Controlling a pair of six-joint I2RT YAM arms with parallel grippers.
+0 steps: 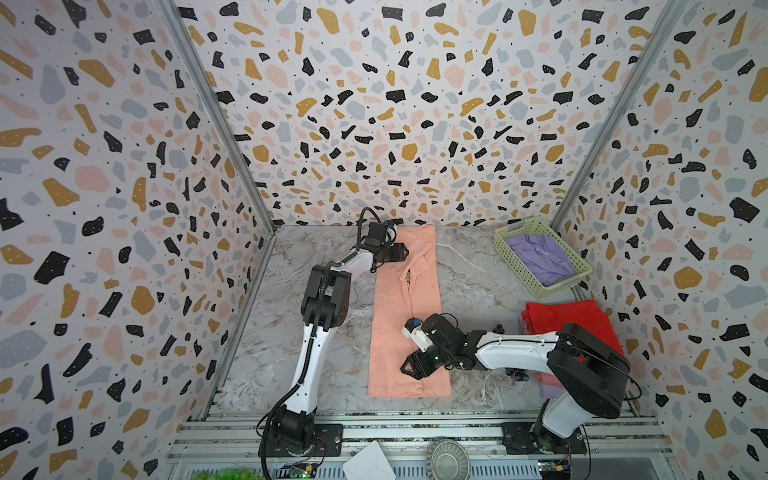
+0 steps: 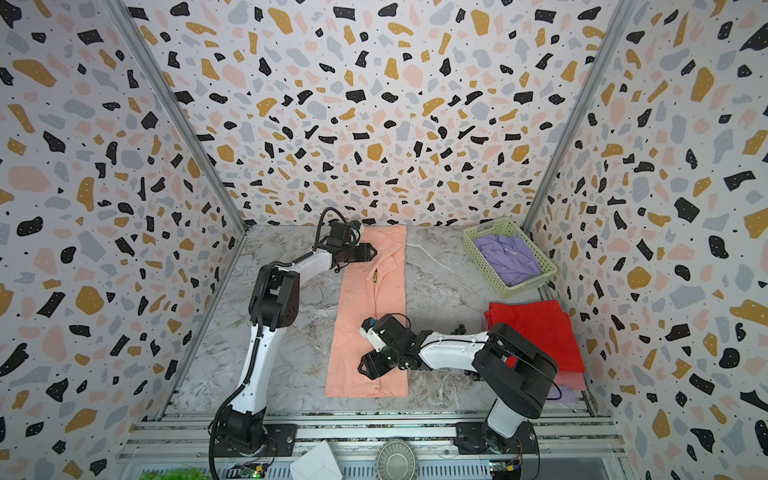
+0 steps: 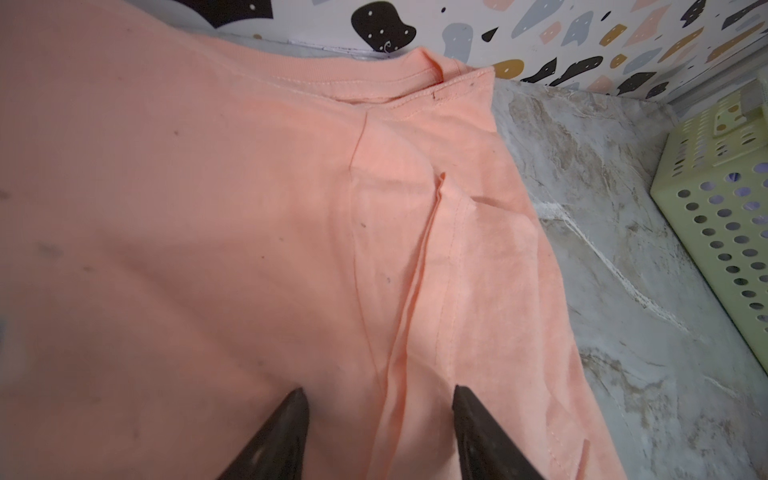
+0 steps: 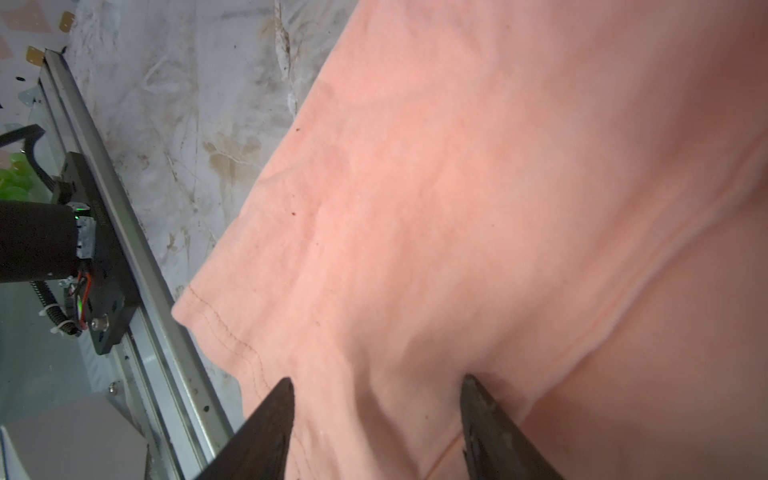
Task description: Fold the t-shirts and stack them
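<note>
Standing by the rig, you see a peach cotton t-shirt [image 1: 390, 316] lying on the grey marble-patterned surface [image 1: 469, 266]. It is folded lengthwise into 1 long strip that runs from the back wall almost to the front rail. A sliver of yellow print shows in the fold near its middle.

The white-and-black left arm [image 1: 309, 345] reaches to the far end, where the left jaws sit at the strip's left edge near the collar. In the left wrist view they stand apart, both tips down on flat cloth, clamping nothing.

The white-and-black right arm [image 1: 515, 353] comes in from the right to the near end. The right jaws are likewise spread, tips pressed into the cloth near the stitched hem, with a soft ridge of fabric between them that is not pinched.

At the back right, a pale green perforated plastic basket [image 1: 517, 270] holds a crumpled lavender t-shirt [image 1: 538, 255]. Nearer, a folded bright red t-shirt [image 1: 561, 318] tops a small pile partly hidden by the right arm. A pink t-shirt [image 2: 572, 380] peeks out beneath it.
</note>
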